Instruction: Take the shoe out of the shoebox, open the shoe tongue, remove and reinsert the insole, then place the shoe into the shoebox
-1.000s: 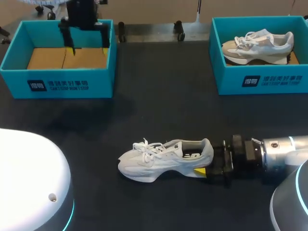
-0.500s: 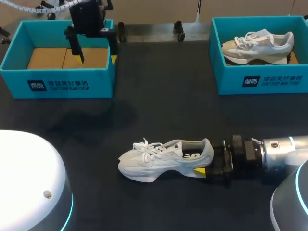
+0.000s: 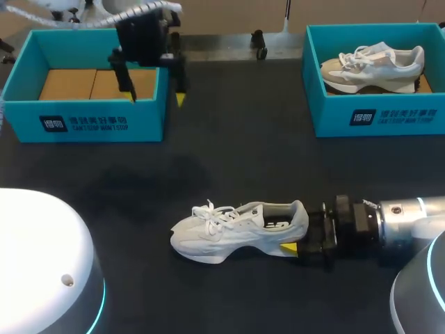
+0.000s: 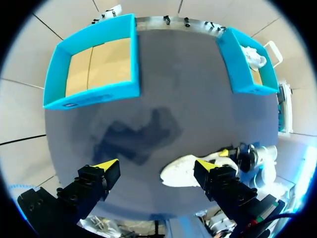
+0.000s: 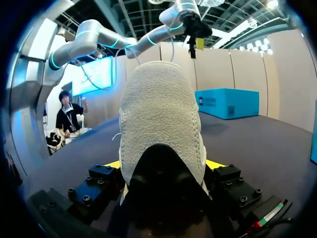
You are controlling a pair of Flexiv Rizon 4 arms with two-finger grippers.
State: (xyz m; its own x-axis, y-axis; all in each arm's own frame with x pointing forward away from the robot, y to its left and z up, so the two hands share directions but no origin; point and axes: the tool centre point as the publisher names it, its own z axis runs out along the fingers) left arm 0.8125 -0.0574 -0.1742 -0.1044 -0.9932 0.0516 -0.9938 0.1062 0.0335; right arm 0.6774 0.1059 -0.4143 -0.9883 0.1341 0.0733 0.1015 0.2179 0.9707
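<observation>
Right end effector (image 3: 297,233) is pinching the heel of the white shoe (image 3: 236,229), one yellow-tipped finger on each side of it in the right wrist view, and the shoe rests on its sole on the counter (image 3: 236,160), toe towards my left. Left end effector (image 3: 154,90) hangs spread and holding nothing by the near right corner of the left shoebox (image 3: 83,125), which shows only its brown cardboard floor. By my reading the shoe is out of its box and the rest is ahead: the laces look done up, the tongue lies closed, a dark insole sits inside, and the return to the box is not yet done. A second shoe (image 3: 372,66) lies in the right shoebox (image 3: 375,115). The counter is dark and matte, and the held shoe lies well apart from both boxes.
</observation>
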